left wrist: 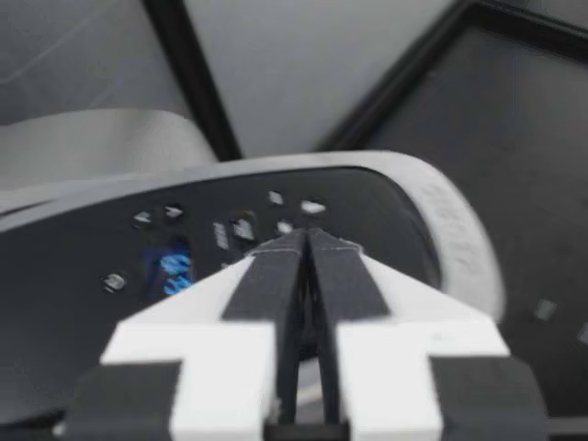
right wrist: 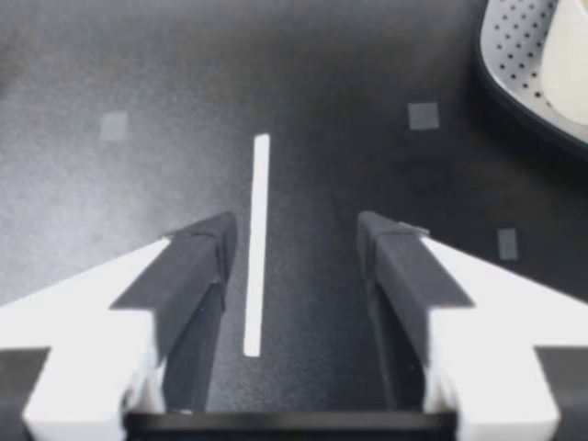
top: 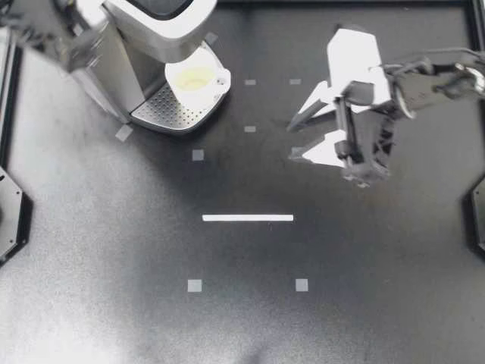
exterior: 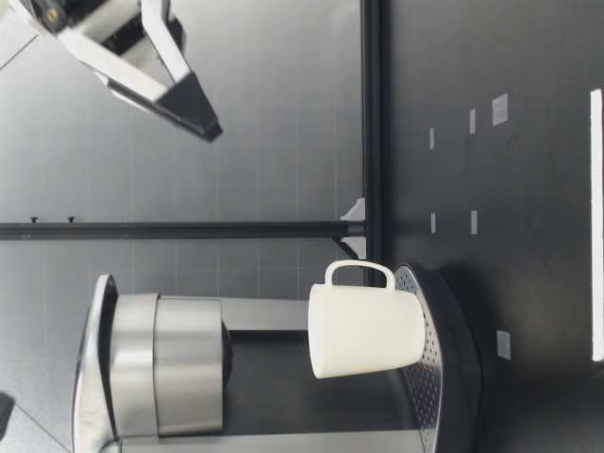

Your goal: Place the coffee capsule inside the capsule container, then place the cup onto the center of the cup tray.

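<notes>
Black matte worktop [top: 114, 265] fills the top view. It carries a white tape line [top: 248, 218] near the middle and small grey tape squares [top: 195, 286] scattered around that. Black frame rails [top: 341, 4] edge the surface, and the low view shows a plain grey wall [exterior: 264, 142] behind.

The coffee machine [top: 144, 45] sits at the far left corner. The cup [top: 195, 78] stands upright on the perforated cup tray [top: 163, 114], right under the brew head, with its handle turned toward my right arm's side.

Now the hard parts. The machine's back is cut off at the edge of the top view. My left arm [top: 45, 34] is a blurred smear in that corner, and I can't pick out its gripper there. From its own wrist, my left gripper [left wrist: 303, 241] has its jaws pressed together over the machine's dark control panel [left wrist: 230, 248]. The buttons are blurred, and I can't tell whether the tips touch the panel.

My right gripper [top: 292, 142] hovers right of centre, reaching in from the right edge and pointing toward the machine's side. Its jaws are wide apart with nothing between them. In its wrist view the tape line lies on the worktop below the gap.

In the low view a gripper [exterior: 193, 109] hangs high above the worktop, angled down. It is my right one.
</notes>
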Action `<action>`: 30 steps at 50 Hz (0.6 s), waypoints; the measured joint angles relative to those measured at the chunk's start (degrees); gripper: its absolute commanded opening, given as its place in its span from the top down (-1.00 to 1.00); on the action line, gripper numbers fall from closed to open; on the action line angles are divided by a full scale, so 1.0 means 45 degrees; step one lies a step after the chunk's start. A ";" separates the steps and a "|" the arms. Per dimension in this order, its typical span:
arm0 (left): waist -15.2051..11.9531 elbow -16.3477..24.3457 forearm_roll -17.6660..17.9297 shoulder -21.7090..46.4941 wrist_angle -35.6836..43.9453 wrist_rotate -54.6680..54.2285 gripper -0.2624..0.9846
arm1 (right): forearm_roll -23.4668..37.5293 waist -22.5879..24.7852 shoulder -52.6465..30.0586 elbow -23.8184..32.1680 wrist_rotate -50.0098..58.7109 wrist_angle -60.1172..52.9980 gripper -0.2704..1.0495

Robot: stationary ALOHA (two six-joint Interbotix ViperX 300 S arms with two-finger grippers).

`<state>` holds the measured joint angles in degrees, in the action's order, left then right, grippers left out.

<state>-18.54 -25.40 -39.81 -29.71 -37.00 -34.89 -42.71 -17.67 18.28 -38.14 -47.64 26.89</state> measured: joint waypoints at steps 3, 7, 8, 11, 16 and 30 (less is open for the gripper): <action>-0.0332 0.0156 -0.0020 0.0293 0.0000 0.0156 0.41 | -0.0020 0.0000 0.0117 -0.0156 0.0000 -0.0137 -0.22; -0.0625 0.0391 -0.0020 0.0723 0.0000 0.0391 0.41 | -0.0020 0.0000 0.0234 -0.0312 0.0000 -0.0293 -0.22; -0.0684 0.0430 -0.0020 0.0859 0.0020 0.0449 0.41 | -0.0020 0.0000 0.0234 -0.0332 0.0000 -0.0313 -0.22; -0.0762 0.0586 -0.0020 0.1172 -0.0020 0.0527 0.41 | -0.0020 0.0000 0.0293 -0.0391 -0.0020 -0.0352 -0.22; -0.0840 0.0840 -0.0020 0.1582 -0.0098 0.0547 0.41 | -0.0020 0.0000 0.0293 -0.0410 -0.0039 -0.0410 -0.22; -0.1074 0.0977 -0.0020 0.1875 -0.0371 0.0586 0.41 | -0.0020 0.0020 0.0293 -0.0469 -0.0137 -0.0449 -0.22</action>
<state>-23.38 -21.01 -39.90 -21.27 -38.67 -32.26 -42.80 -17.58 19.60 -40.25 -48.25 24.87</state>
